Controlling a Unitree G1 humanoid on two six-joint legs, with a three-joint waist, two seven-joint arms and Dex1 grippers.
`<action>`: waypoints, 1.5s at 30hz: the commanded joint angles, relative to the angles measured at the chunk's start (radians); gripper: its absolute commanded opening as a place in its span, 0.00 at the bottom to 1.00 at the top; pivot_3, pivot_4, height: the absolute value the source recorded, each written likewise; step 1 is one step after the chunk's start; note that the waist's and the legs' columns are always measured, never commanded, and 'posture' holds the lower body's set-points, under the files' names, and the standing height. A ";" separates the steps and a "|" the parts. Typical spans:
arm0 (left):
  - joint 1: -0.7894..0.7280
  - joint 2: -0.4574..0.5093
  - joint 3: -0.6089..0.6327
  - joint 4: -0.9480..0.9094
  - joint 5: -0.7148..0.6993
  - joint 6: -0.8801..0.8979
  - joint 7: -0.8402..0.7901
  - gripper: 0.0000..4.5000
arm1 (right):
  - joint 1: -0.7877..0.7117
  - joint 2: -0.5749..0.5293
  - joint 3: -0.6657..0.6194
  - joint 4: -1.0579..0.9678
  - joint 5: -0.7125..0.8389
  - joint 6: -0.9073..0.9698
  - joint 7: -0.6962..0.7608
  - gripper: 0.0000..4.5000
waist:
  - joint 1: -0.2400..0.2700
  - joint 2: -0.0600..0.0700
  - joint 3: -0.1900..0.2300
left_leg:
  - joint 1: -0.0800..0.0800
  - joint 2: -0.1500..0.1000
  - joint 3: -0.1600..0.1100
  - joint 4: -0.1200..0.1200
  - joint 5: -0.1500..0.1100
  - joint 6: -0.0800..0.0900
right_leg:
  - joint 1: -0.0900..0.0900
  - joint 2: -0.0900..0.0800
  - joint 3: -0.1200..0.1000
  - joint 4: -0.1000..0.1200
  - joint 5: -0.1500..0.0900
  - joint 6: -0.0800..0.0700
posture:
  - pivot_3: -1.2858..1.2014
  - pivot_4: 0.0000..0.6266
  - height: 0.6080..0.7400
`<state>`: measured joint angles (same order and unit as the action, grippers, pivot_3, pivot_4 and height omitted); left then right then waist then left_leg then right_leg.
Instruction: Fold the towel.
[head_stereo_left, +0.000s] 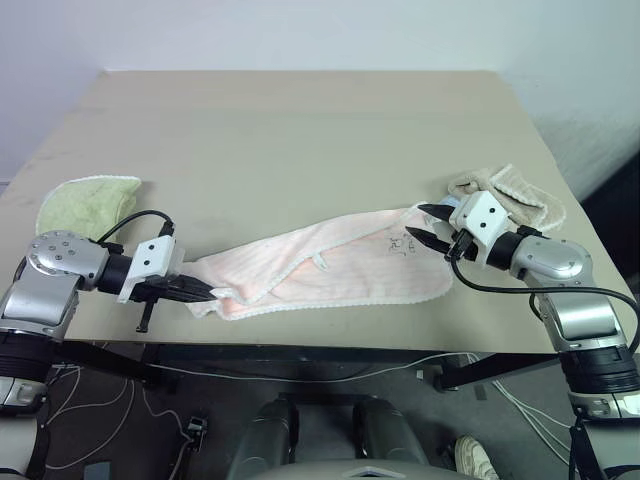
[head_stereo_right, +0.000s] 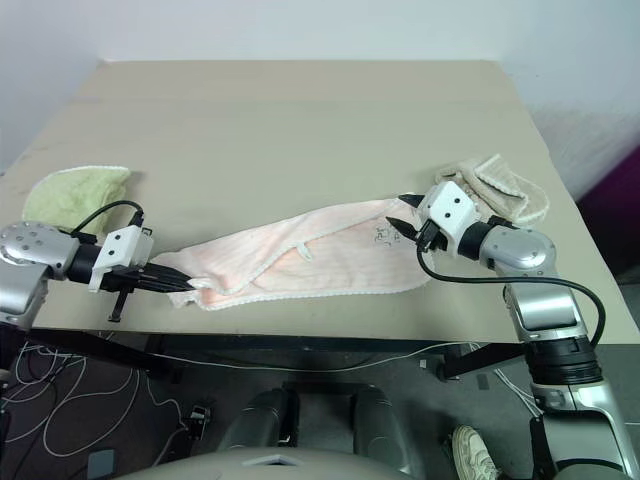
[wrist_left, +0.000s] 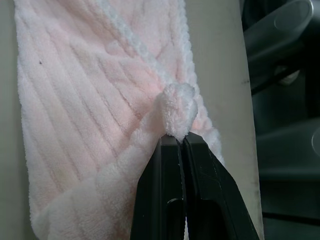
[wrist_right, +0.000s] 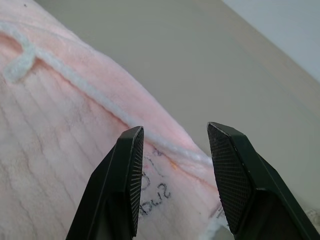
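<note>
Left tool (head_stereo_left: 200, 292) clamped on towel (head_stereo_left: 330, 268) corner; right tool (head_stereo_left: 428, 226) gaping, empty, over far end. Best closed squarely on that edge before lifting off worktop (head_stereo_left: 300, 140).

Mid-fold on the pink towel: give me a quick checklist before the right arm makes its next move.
1. Left gripper pinching the towel corner: ok, fingers shut on a bunched bit of cloth.
2. Right gripper ready to grab: ok, jaws open, nothing between them.
3. Right gripper lined up with the towel's other end: ok, it sits at the end by the dark embroidered mark.
4. Towel lying flat: not ok, far long side folded over and wrinkled.
5. Beige towel behind the right gripper clear of the grab: cannot tell.
6. Green towel out of the way: ok, lies apart.
</note>
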<state>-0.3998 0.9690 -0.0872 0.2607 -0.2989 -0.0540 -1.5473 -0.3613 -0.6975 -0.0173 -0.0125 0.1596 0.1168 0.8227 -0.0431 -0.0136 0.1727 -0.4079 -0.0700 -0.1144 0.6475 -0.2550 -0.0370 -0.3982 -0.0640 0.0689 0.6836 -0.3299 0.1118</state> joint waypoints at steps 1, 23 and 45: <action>-0.008 -0.003 0.032 -0.033 -0.013 -0.003 0.004 0.01 | -0.031 -0.021 -0.012 0.030 -0.020 -0.047 0.009 0.47 | 0.000 0.000 0.000 | 0.000 0.000 0.000 0.000 0.000 0.000 | 0.000 0.000 0.000 0.000 0.000 0.000 | 0.52 0.24 1.00; 0.079 0.017 0.143 -0.185 -0.150 0.269 0.029 0.01 | -0.060 -0.009 0.005 0.045 -0.032 -0.058 0.032 0.47 | -0.001 0.000 0.000 | 0.000 0.000 0.000 0.000 0.000 0.000 | 0.000 0.000 0.000 0.000 0.000 0.000 | 0.52 0.24 1.00; 0.055 -0.028 0.188 -0.246 -0.207 0.432 0.128 0.05 | -0.062 -0.003 0.012 0.039 -0.033 -0.055 0.029 0.47 | 0.003 0.000 0.000 | 0.000 0.000 0.001 0.000 0.000 0.000 | 0.000 -0.001 0.001 0.000 0.000 0.000 | 0.52 0.24 1.00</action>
<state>-0.3459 0.9243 0.0916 0.0453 -0.5098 0.3990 -1.4152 -0.4082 -0.7017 0.0069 0.0458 0.1231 0.0783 0.8523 -0.0396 -0.0133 0.1727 -0.4079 -0.0701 -0.1138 0.6478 -0.2549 -0.0371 -0.3986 -0.0647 0.0697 0.6840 -0.3299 0.1117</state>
